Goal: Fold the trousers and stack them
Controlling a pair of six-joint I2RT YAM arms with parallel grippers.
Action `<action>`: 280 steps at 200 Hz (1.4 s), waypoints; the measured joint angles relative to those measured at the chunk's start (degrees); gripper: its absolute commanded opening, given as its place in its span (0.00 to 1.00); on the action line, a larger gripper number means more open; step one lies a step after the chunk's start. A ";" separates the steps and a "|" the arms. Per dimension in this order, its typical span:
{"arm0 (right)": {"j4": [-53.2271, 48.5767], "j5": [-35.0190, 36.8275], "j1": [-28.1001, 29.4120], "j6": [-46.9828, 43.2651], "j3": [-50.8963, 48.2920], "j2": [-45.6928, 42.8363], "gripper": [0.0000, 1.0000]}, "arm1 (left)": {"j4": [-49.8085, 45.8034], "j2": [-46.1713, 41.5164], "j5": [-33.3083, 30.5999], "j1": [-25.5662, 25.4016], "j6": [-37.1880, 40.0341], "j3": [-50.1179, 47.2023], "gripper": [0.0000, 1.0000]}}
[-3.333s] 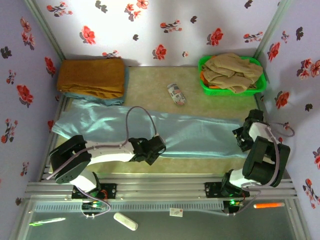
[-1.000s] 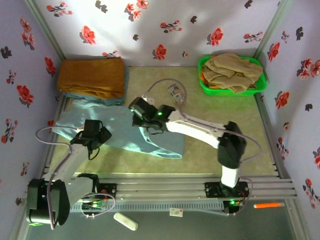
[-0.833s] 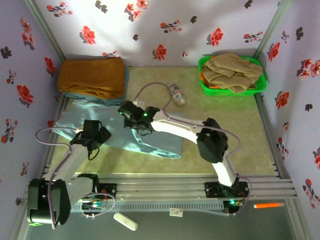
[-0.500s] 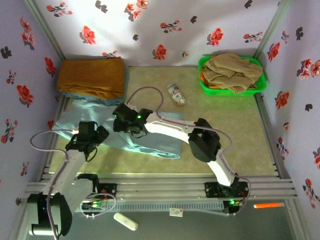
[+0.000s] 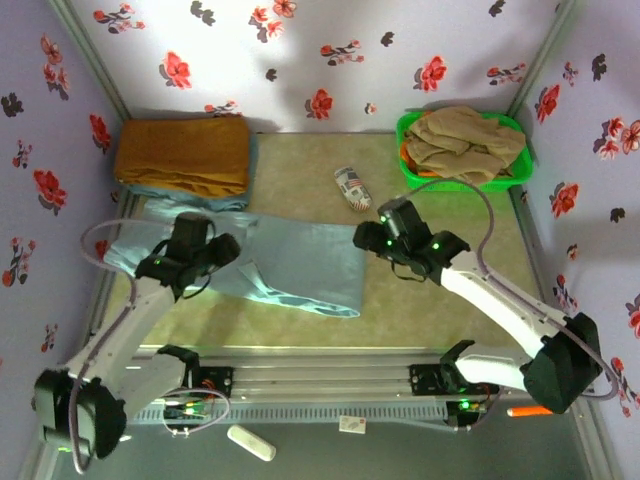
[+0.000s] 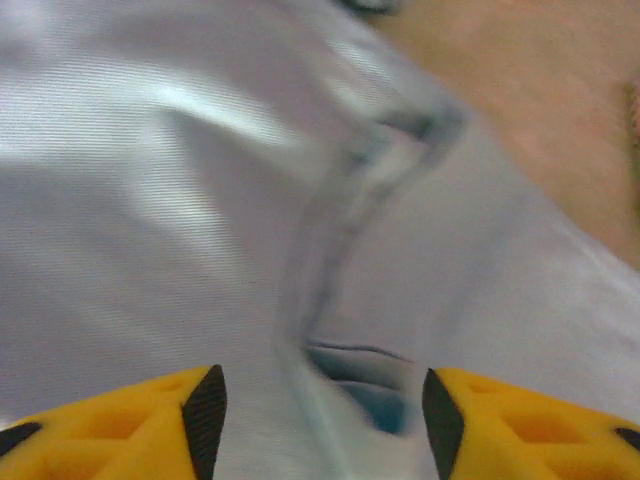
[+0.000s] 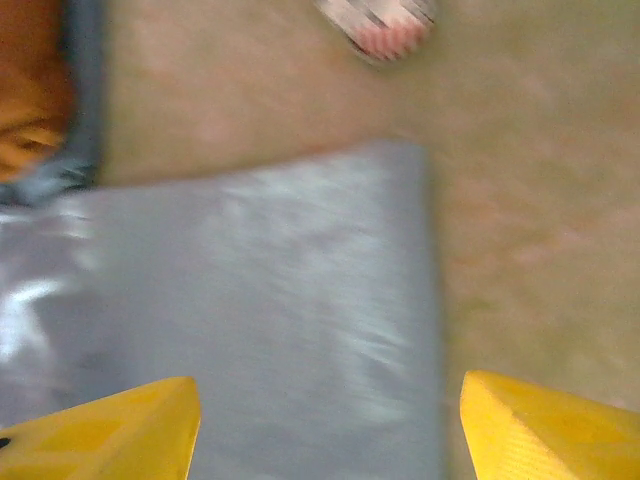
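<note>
Both my jaw pairs stand apart: left gripper (image 6: 322,400) over a soft ridge in the trousers (image 5: 300,270), right gripper (image 7: 328,405) above their folded end, farthest from the mustard-brown cloth (image 5: 180,150). Thin and limp, they should sag and slip, so I'd pinch that doubled end. Moments ago my right arm reached toward that cloth; now it's back.

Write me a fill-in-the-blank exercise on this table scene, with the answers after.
The beige garment lies in a ____ basket. The mustard-brown cloth sits in the far ____ corner. The left hand, over the trousers, is ____.
Answers: green; left; open.
</note>
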 measured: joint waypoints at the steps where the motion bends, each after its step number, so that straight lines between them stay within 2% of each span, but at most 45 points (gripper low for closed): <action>1: 0.02 0.00 -0.09 -0.02 -0.24 0.00 0.71 | 0.02 0.22 -0.02 -0.31 0.00 0.26 0.44; 29: 1.11 -2.25 -1.77 0.02 -6.60 1.14 0.73 | 2.03 7.63 0.02 -9.81 2.03 8.59 0.25; 50: 4.33 -4.81 -2.45 -0.02 -7.76 5.31 0.71 | 4.76 11.87 0.59 -12.92 3.08 9.55 0.05; 57: 5.77 -5.97 -2.64 -0.02 -7.80 7.34 0.69 | 5.90 13.11 0.72 -13.25 3.61 8.94 0.02; 95: 13.09 -12.72 -2.67 -0.09 -8.31 16.11 0.62 | 10.84 14.32 0.98 -12.85 3.45 0.24 0.00; 132: 19.02 -17.38 -2.67 -0.02 -9.97 19.82 0.60 | 13.25 9.05 1.01 -11.28 2.84 -12.92 0.00; 170: 21.40 -19.02 -2.67 0.04 -11.19 19.82 0.57 | 12.66 0.50 0.96 -10.62 1.75 -18.12 0.00; 183: 22.21 -19.52 -2.67 0.20 -11.58 19.82 0.55 | 12.28 -1.29 0.79 -10.27 1.51 -19.12 0.01; 209: 23.67 -20.81 -2.67 0.72 -11.85 20.11 0.45 | 11.69 -2.16 0.48 -9.90 0.87 -20.81 0.01; 231: 25.16 -22.12 -2.67 1.18 -12.04 20.79 0.27 | 10.43 -3.08 0.39 -9.55 0.48 -21.24 0.02; 244: 25.40 -22.58 -2.69 1.53 -12.26 20.76 0.12 | 9.44 -4.39 0.37 -9.16 0.46 -21.14 0.06; 252: 25.42 -22.69 -2.78 1.55 -12.31 20.65 0.00 | 8.37 -5.38 0.37 -8.85 0.46 -20.81 0.11; 261: 25.27 -22.53 -2.78 2.12 -12.37 20.33 0.00 | 6.88 -6.51 0.35 -8.41 0.44 -20.04 0.22; 270: 24.50 -22.18 -2.97 1.88 -12.37 19.63 0.00 | 5.18 -7.63 0.35 -7.93 0.63 -18.69 0.40; 280: 23.28 -21.29 -3.08 1.62 -12.37 18.23 0.00 | 3.30 -8.79 0.13 -7.30 0.68 -16.52 0.48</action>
